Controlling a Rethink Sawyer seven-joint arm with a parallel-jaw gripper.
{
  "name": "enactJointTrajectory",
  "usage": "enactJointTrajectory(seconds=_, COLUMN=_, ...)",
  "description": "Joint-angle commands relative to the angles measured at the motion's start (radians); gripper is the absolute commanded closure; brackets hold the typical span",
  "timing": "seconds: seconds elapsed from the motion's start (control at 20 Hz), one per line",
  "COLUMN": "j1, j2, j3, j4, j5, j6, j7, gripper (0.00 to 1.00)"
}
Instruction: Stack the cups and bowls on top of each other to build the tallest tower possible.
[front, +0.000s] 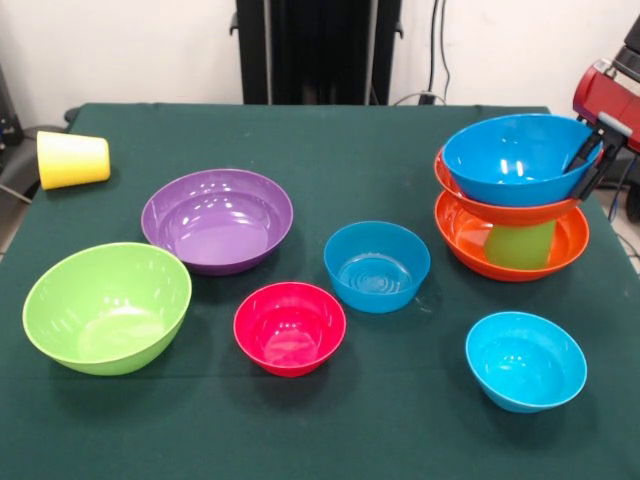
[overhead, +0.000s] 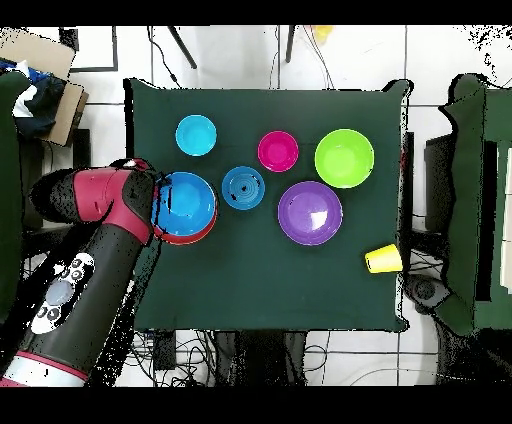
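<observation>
Bright, even light from above puts white glare spots on the purple bowl (front: 217, 219), with soft shadows.

My arm (overhead: 95, 215) red-black; table (front: 400, 150) dark green; bowls purple (front: 217, 219), lime (front: 107, 306), pink-red (front: 290, 327), cyan (front: 526, 360); cup (front: 72, 159) yellow.

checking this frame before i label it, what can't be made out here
- Pincer: in the front view its tips sit at the rim of the top blue bowl, but whether they clamp it is unclear; in the overhead view the arm covers them.
- Green cup: front view shows only a slice between the two orange bowls; overhead, the blue bowl hides it.
- Yellow cup: lies on its side, its inside unseen.
</observation>
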Motion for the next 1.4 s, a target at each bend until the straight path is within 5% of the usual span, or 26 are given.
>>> enactJointTrajectory(seconds=0.05, j1=-0.013, j2=-0.004, j3=0.088, j4=0.062, j5=-0.037, j6=-0.029, j7=0.099, gripper=1.0)
enactJointTrajectory(seconds=1.4, j1=-0.019, j2=-0.008, j3=0.088, j4=0.053, j5=-0.041, j6=-0.004, j7=0.086, gripper=1.0)
